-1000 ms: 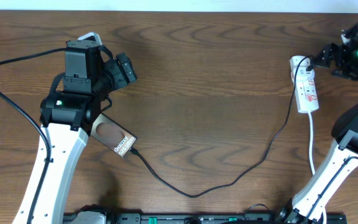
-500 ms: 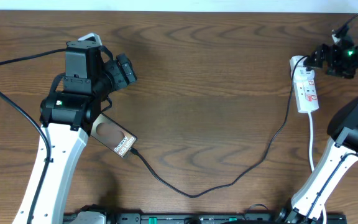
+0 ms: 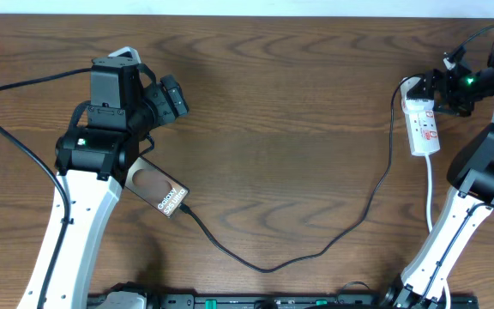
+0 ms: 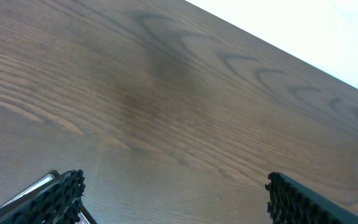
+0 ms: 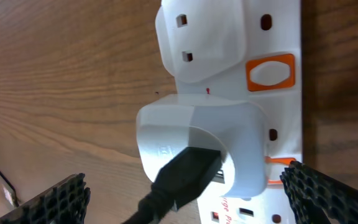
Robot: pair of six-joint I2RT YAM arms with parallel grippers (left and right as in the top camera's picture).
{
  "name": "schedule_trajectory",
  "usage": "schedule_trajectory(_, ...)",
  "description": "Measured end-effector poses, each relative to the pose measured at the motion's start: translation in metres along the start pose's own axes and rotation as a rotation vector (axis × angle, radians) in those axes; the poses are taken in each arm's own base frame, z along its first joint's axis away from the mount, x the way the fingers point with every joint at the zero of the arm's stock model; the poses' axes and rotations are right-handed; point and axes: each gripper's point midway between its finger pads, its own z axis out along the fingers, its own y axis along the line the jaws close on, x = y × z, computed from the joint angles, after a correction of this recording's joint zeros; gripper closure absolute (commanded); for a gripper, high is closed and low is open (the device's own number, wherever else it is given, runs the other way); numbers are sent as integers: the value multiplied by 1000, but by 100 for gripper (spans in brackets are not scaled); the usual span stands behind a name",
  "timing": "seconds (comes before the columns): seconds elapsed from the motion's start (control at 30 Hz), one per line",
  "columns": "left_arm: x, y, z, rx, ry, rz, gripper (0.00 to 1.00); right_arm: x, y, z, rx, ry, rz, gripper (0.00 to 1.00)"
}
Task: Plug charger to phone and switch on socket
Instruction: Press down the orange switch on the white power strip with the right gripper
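The socket (image 3: 424, 129) lies on the worktop (image 3: 298, 112), and the right end effector (image 5: 185, 183) is held just above its far end with the jaws wide apart and nothing gripped. From the socket the charger (image 3: 268, 268) is trailed in a long loose curve to the phone (image 3: 153, 184), which lies well apart from the socket, under the other arm. The tip is seen touching the phone's edge, but whether it is fully seated cannot be told. The left end effector (image 4: 176, 182) is held spread and empty over bare wood, far from the socket.

The main hazard is judged to be at the socket. A white adapter (image 5: 197, 134) carrying the black cable is straddled by the open fingers, so it could be knocked or levered loose on the way down. One orange switch (image 5: 271, 71) is shown beside an empty outlet, while the switch (image 5: 277, 162) beside the adapter is mostly hidden, so the wrong one could be pressed. The socket looks light and is not fastened, and a sideways push could slide it. The cable would then be dragged and the tip pulled from the phone.
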Motion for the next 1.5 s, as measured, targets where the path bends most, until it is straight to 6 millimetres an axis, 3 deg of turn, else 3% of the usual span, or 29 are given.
schedule_trajectory(1.5,2,1,0,-3,6,0,8,10,4,13,-14,40,33,2)
